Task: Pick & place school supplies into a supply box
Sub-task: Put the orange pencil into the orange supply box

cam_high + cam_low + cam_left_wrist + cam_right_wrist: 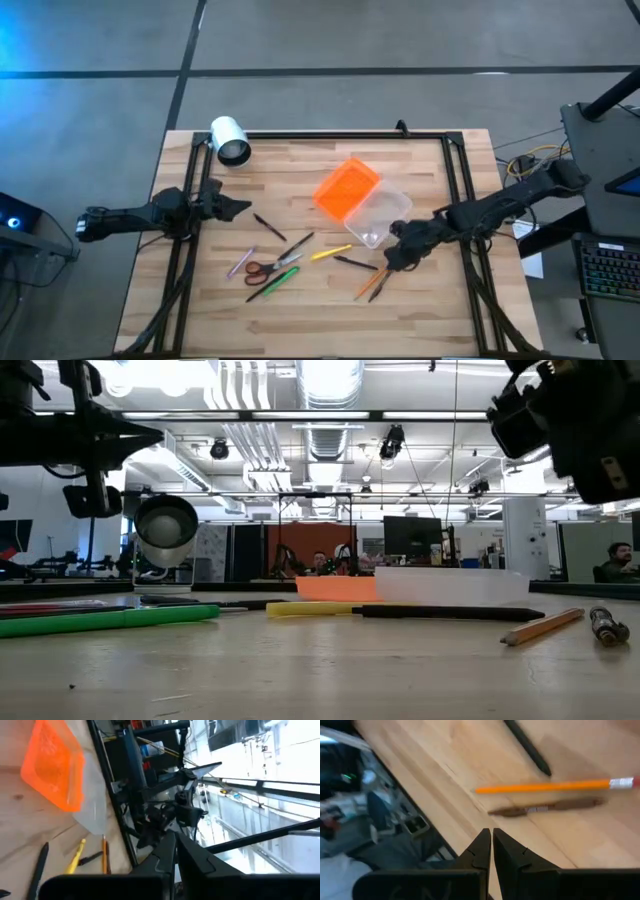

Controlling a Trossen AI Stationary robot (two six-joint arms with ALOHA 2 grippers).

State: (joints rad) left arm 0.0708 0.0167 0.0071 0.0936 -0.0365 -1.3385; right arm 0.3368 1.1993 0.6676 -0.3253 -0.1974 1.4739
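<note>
The supply box stands mid-table as two parts: the clear plastic tray (380, 217) and the bright orange lid (346, 188) lying beside it on the far-left. Pens and pencils lie flat on the wood. Among them are a yellow marker (330, 253), black pens (268, 227), a green marker (272, 284), red-handled scissors (262, 268), an orange pencil (555, 785) and a brown pencil (545, 808). My right gripper (395, 258) hovers shut and empty well above the table, beside the orange and brown pencils. My left gripper (236, 208) waits shut at the table's left, raised.
A white cylinder (229, 139) lies at the far-left corner. A black frame rail (330, 134) runs along the table's far and side edges. Bare wood lies along the near edge. People sit in the room beyond (620, 560).
</note>
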